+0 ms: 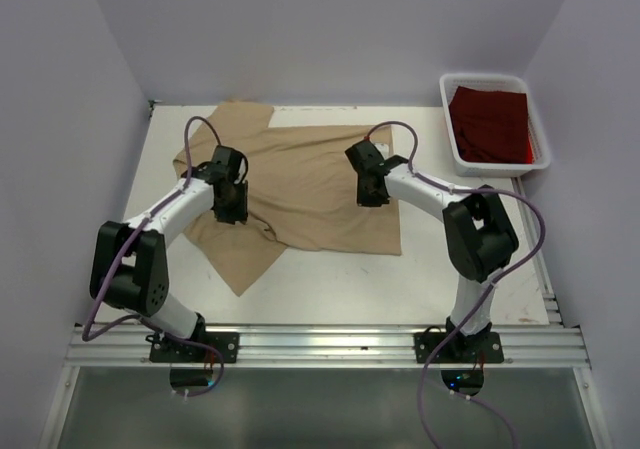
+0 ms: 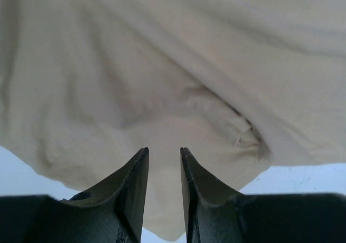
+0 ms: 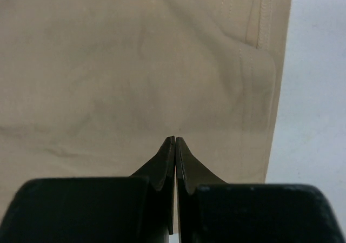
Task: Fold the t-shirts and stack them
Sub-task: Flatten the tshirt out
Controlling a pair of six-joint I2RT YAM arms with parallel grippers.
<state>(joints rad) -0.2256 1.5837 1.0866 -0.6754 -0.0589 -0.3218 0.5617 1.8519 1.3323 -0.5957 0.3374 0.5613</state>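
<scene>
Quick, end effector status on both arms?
Left end effector: open, holding nothing, over the tan t-shirt.
Right end effector: closed, nothing visibly pinched.

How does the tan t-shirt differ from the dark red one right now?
The tan t-shirt lies spread out and rumpled on the table; the dark red t-shirt sits compactly inside the white bin. The tan t-shirt covers far more area than the dark red t-shirt. Both are plain, single-coloured cloth.
</scene>
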